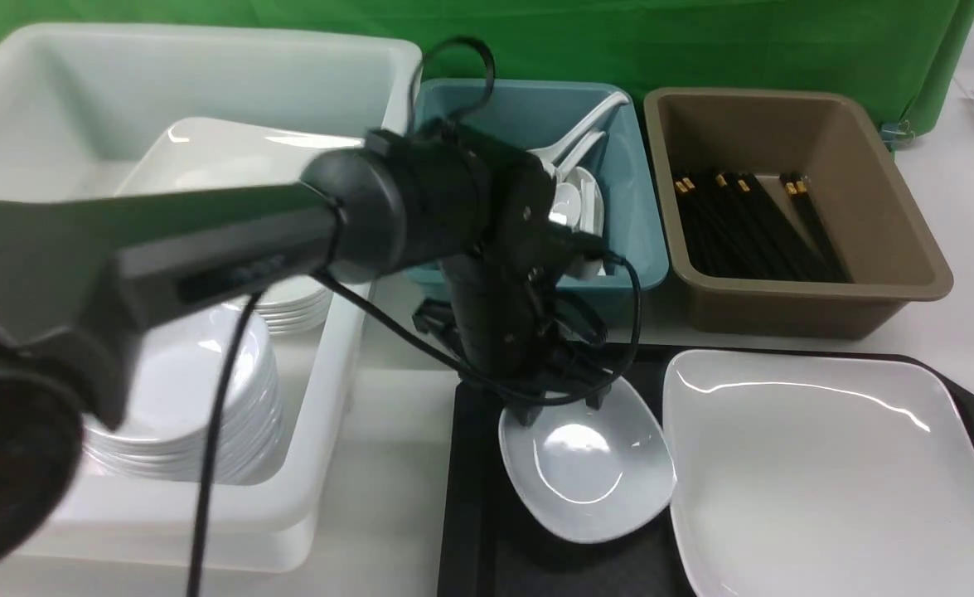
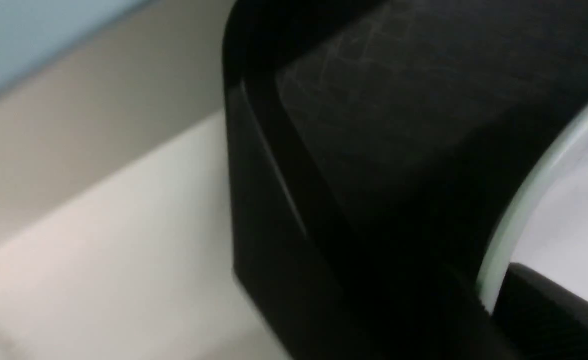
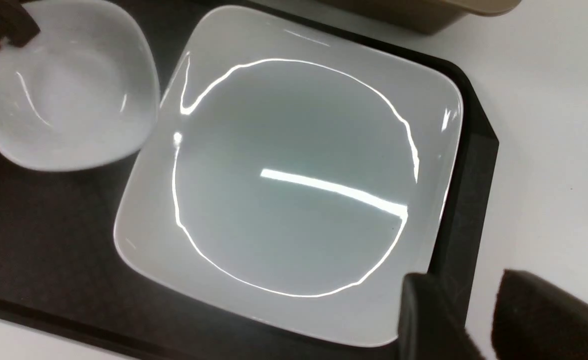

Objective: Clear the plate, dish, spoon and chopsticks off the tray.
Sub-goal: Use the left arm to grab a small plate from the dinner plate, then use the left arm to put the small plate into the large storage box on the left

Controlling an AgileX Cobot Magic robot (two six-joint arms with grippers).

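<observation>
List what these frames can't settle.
- Left gripper fingers: front view, wrist and cables cover them at the dish rim; grip unclear.
- Left wrist view: blurred, dish rim, dark tray, white table and blue bin edge.
- Plate: front view's bottom edge cuts its near side.
- Right gripper: only fingertips, at the right wrist view's corner.

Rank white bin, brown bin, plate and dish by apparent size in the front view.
1. white bin
2. plate and brown bin: alike; plate is nearer and cropped, so unranked.
3. dish

Plate (image 3: pixel 294 175) glossy white; tray (image 3: pixel 48 240) matt black, textured.
</observation>
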